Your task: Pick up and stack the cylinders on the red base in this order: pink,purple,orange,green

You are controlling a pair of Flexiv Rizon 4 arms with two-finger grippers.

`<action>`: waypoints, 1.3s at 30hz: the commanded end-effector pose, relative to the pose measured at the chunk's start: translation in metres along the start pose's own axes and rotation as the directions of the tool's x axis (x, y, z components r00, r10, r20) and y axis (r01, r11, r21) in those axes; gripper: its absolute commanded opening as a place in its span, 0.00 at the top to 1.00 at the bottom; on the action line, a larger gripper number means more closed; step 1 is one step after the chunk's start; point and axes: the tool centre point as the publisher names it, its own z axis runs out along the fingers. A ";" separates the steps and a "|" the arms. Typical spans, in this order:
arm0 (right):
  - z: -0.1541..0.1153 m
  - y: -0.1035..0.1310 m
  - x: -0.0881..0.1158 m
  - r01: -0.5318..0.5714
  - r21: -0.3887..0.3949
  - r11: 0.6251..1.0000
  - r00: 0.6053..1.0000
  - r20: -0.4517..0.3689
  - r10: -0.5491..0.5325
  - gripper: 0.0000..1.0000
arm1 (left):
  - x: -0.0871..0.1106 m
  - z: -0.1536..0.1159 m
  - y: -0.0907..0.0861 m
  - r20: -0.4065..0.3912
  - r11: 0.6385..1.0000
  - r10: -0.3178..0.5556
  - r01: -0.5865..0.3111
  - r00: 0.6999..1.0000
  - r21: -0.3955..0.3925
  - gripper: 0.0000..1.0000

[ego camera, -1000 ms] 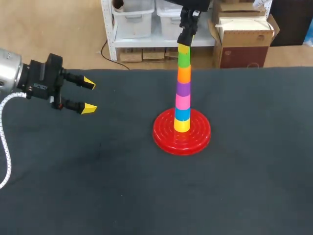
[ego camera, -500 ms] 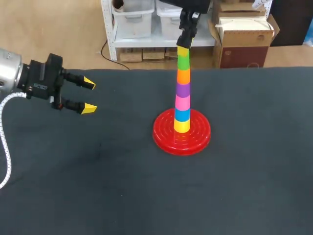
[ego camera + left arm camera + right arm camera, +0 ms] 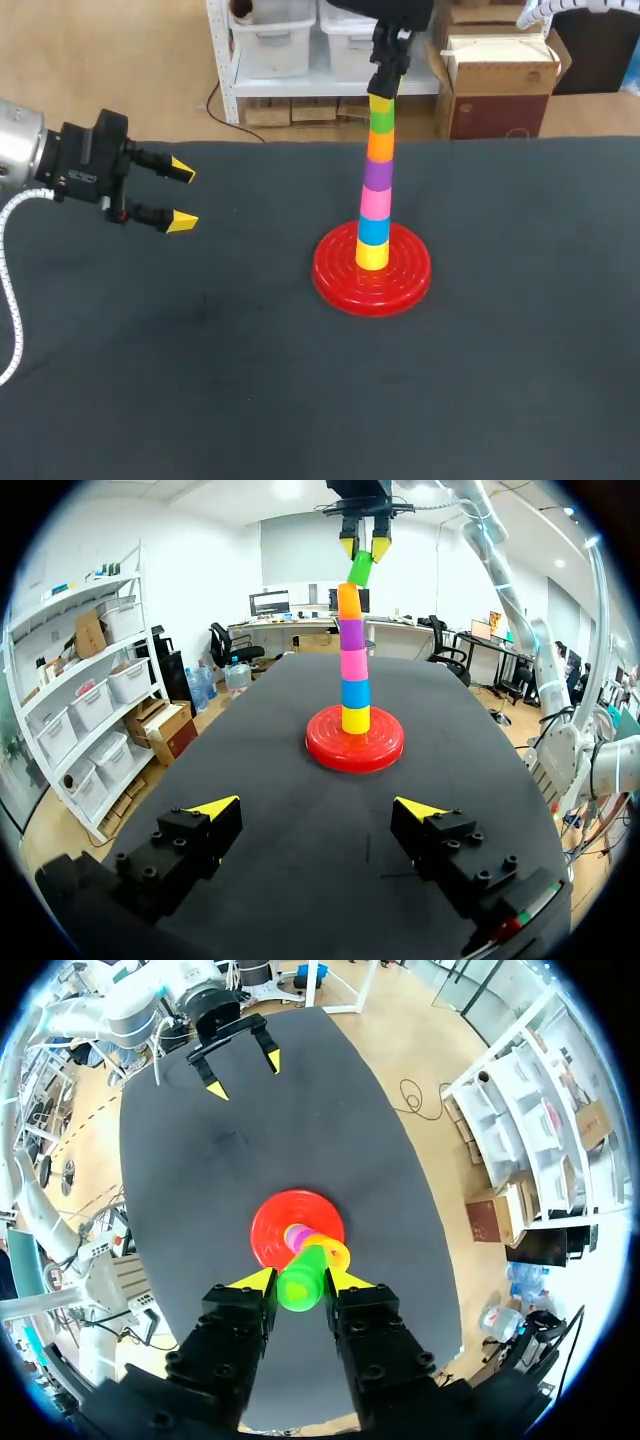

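Note:
The red base (image 3: pixel 340 275) stands mid-table and carries a tower of cylinders: yellow, blue, pink (image 3: pixel 374 204), purple (image 3: pixel 376 175), orange (image 3: pixel 379 146) and, on top, green (image 3: pixel 381 117). My right gripper (image 3: pixel 381 98) hangs straight above the tower, shut on the upper end of the green cylinder (image 3: pixel 301 1280), which leans a little in the left wrist view (image 3: pixel 360 568). The whole tower tilts slightly rightward toward its top. Far off at the table's left, my left gripper (image 3: pixel 183 196) is open and holds nothing; its tips (image 3: pixel 318 808) face the base (image 3: pixel 325 752).
Dark cloth covers the table (image 3: pixel 500 380). Nothing else lies on it around the base in any view.
The right gripper and the green cylinder have shifted slightly to the right, so the tower's top leans more. The left arm has not moved.

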 end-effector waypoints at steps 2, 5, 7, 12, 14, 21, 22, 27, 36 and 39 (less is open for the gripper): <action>0.000 0.000 0.001 0.006 -0.004 1.000 1.000 0.022 -0.006 1.00 | 0.001 -0.001 0.000 0.002 1.000 0.002 -0.002 1.000 0.000 0.00; -0.002 0.001 0.000 0.008 -0.022 1.000 1.000 0.026 -0.008 1.00 | 0.001 -0.001 0.000 0.002 1.000 0.002 -0.002 1.000 0.000 0.00; -0.003 0.000 0.000 0.012 -0.046 0.999 1.000 0.021 -0.011 1.00 | 0.001 -0.001 0.000 0.002 1.000 0.002 -0.002 1.000 0.000 0.00; -0.002 0.000 -0.004 0.030 -0.077 0.997 1.000 0.002 -0.030 1.00 | 0.001 -0.001 0.000 0.002 1.000 0.002 -0.002 1.000 0.000 0.00; -0.004 -0.001 -0.007 0.047 -0.084 0.995 0.999 -0.019 -0.049 1.00 | 0.001 -0.001 0.000 0.002 1.000 0.002 -0.002 1.000 0.000 0.00; -0.012 -0.002 -0.013 0.084 -0.107 0.991 0.994 -0.062 -0.091 1.00 | 0.001 -0.001 0.000 0.002 1.000 0.002 -0.002 1.000 0.000 0.00; -0.012 -0.002 -0.014 0.089 -0.111 0.990 0.993 -0.072 -0.098 1.00 | 0.001 -0.001 0.000 0.002 1.000 0.002 -0.002 1.000 0.000 0.00; -0.011 0.002 -0.014 0.096 -0.115 0.989 0.991 -0.087 -0.106 1.00 | 0.001 -0.001 0.000 0.002 1.000 0.002 -0.002 1.000 0.000 0.00; -0.004 0.010 0.002 0.059 -0.133 0.989 0.993 -0.098 -0.072 1.00 | 0.001 -0.001 0.000 0.002 1.000 0.002 -0.002 1.000 0.000 0.00; -0.004 0.010 0.003 0.053 -0.130 0.990 0.993 -0.101 -0.066 1.00 | 0.001 -0.001 0.000 0.002 1.000 0.002 -0.002 1.000 0.000 0.00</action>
